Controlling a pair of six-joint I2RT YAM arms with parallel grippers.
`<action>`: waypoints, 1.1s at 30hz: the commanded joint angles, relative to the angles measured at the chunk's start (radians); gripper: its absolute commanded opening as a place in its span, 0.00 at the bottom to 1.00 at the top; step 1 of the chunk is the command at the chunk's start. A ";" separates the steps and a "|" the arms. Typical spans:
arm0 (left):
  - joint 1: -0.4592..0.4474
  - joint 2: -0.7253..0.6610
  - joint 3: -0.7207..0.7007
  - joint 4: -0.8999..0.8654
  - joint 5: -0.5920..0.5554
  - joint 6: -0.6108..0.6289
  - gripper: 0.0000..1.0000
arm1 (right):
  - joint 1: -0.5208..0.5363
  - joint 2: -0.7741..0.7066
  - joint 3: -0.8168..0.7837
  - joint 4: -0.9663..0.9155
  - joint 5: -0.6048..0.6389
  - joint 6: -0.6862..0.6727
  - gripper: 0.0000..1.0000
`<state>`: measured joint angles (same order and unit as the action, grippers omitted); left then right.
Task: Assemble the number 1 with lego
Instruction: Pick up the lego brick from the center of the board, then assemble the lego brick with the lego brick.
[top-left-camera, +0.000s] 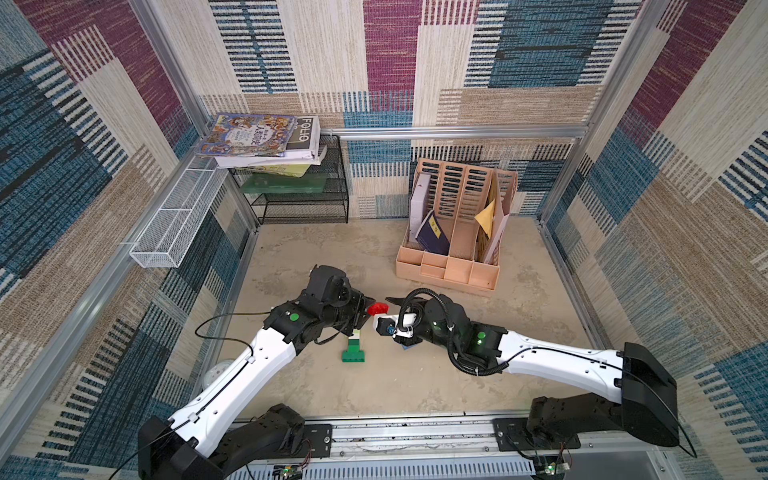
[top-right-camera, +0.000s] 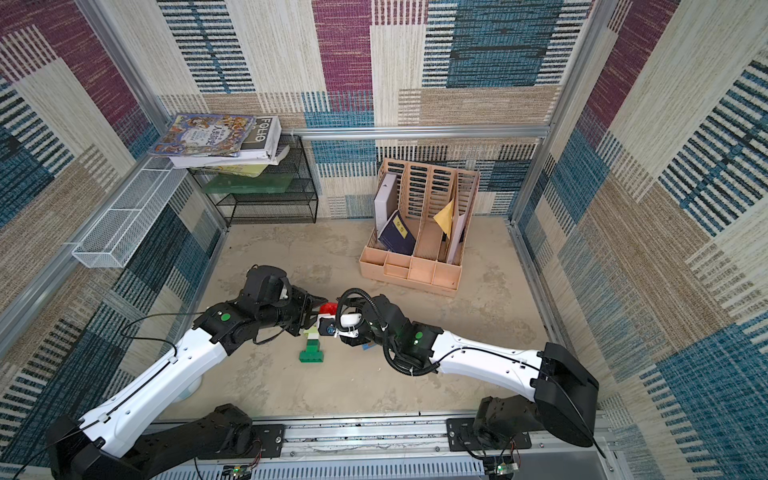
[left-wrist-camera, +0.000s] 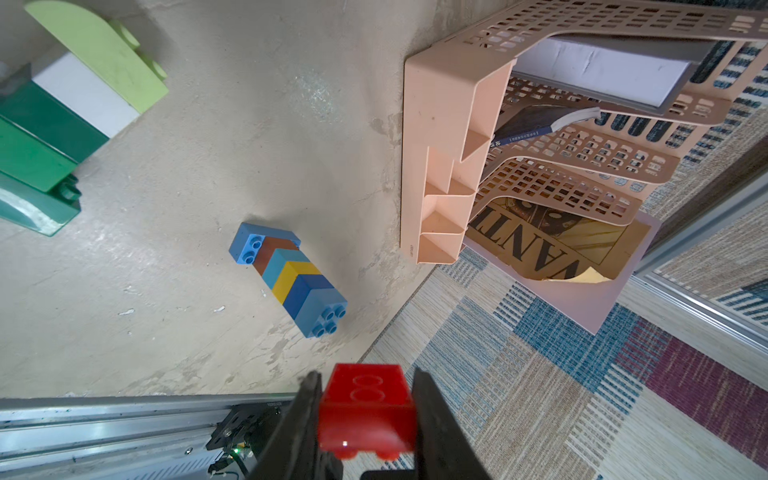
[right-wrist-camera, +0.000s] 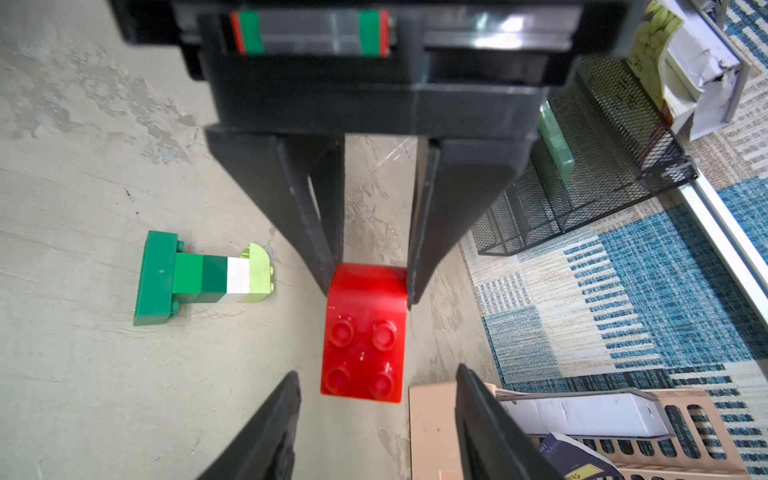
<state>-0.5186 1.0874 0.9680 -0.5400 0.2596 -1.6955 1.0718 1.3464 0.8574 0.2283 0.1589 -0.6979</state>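
In front of the peach slotted plastic file rack (top-left-camera: 453, 232), the left gripper (left-wrist-camera: 365, 386) and right gripper (right-wrist-camera: 376, 374) meet tip to tip near a green, white and lime lego stack (top-left-camera: 353, 349) lying flat. The left clamps a red studded lego brick (right-wrist-camera: 363, 332); the right's jaws stand spread, clear of it.

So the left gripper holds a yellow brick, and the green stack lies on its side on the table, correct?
Not quite. The left wrist view shows the brick in the left gripper is red, not yellow. The green stack does lie on its side on the table.
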 joint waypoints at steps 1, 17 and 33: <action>0.000 -0.006 -0.005 -0.007 -0.013 -0.031 0.11 | -0.002 0.013 0.003 0.037 -0.033 -0.019 0.58; 0.001 -0.026 -0.022 -0.008 -0.008 -0.068 0.10 | -0.021 0.095 0.041 0.069 -0.084 -0.014 0.45; 0.001 -0.067 -0.030 -0.021 -0.136 0.040 0.62 | -0.143 0.062 0.111 -0.152 -0.362 0.094 0.13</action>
<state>-0.5201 1.0359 0.9337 -0.5240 0.2253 -1.7615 0.9722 1.4288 0.9428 0.1734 -0.0826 -0.6685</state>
